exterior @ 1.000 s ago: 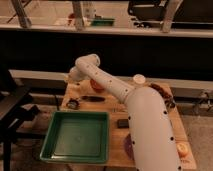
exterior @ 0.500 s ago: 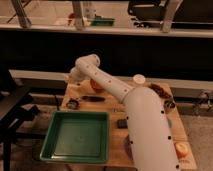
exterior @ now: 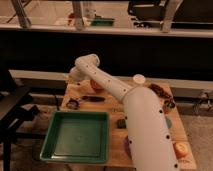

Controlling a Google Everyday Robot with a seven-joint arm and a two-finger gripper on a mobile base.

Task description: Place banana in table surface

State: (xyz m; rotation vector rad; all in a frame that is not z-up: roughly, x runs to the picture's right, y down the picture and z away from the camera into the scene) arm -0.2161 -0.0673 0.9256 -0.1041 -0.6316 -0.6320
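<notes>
The light-brown wooden table surface (exterior: 112,107) stands in the middle of the camera view. My white arm reaches from the lower right across it and bends at an elbow over the far left corner. My gripper (exterior: 71,79) hangs down beyond that elbow, at the table's far left edge, largely hidden by the wrist. I cannot make out the banana; it is hidden or out of view. A round orange-red fruit (exterior: 96,85) lies just right of the gripper.
A square green tray (exterior: 77,135) fills the table's front left. A dark-handled tool (exterior: 93,99) and a small dark object (exterior: 73,103) lie behind it. Another small dark object (exterior: 121,123), dark items (exterior: 162,93) at far right, and an orange fruit (exterior: 180,149) at front right.
</notes>
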